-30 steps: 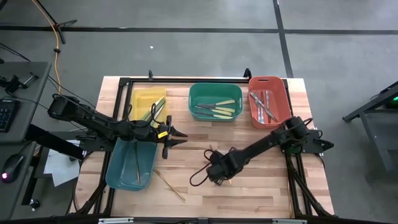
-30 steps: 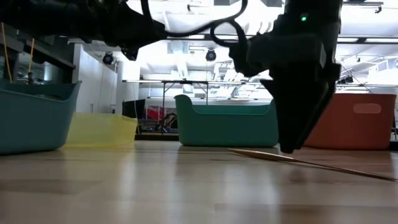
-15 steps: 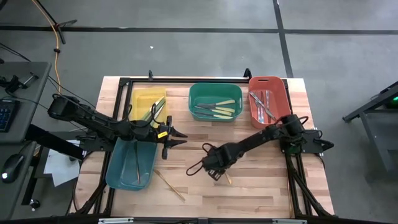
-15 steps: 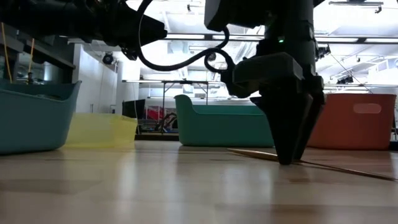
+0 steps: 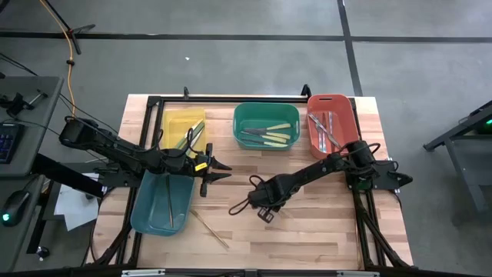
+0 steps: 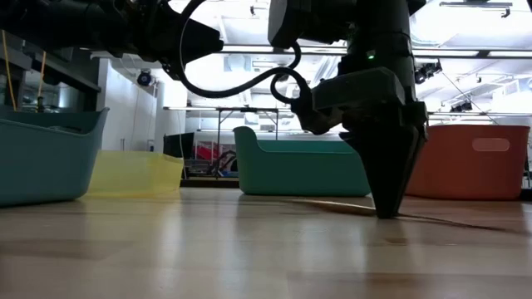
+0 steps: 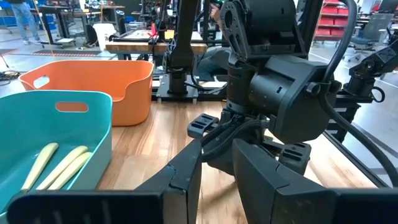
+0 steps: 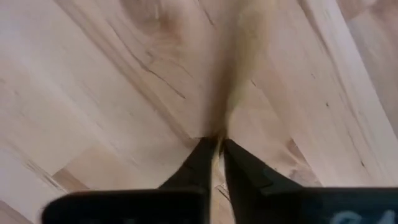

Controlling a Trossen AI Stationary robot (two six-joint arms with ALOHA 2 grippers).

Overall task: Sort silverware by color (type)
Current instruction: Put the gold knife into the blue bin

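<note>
My right gripper [image 5: 267, 209] stands at mid-table, pointing down with its tips at the tabletop [image 6: 386, 212], shut on a thin tan wooden utensil [image 6: 449, 223] that lies flat on the boards. A second wooden utensil [image 5: 210, 228] lies flat near the front, beside the blue-teal bin [image 5: 146, 219]. My left gripper [image 5: 219, 171] hovers level and open over the bare boards just right of the yellow bin [image 5: 175, 123] and the blue-teal bin, with nothing between its fingers [image 7: 186, 180]. My right gripper pinches the wooden utensil [image 8: 218, 132] between its two fingertips [image 8: 202, 155], coming from above and pointing down. The thin stick runs on past the tips along the boards and lies on the table. Which end of it the fingers have, I cannot tell.
The green bin [image 5: 244, 142] holds yellow-handled pieces, the red bin [image 5: 350, 142] silver ones, the yellow bin green ones. All three stand along the far edge. The blue-teal bin at the left front holds wooden pieces. A black cable [image 5: 244, 205] loops beside my right gripper.
My right gripper has sunk to the tabletop, shifting slightly toward the far left, and has shut on the wooden utensil, which still lies on the boards.
</note>
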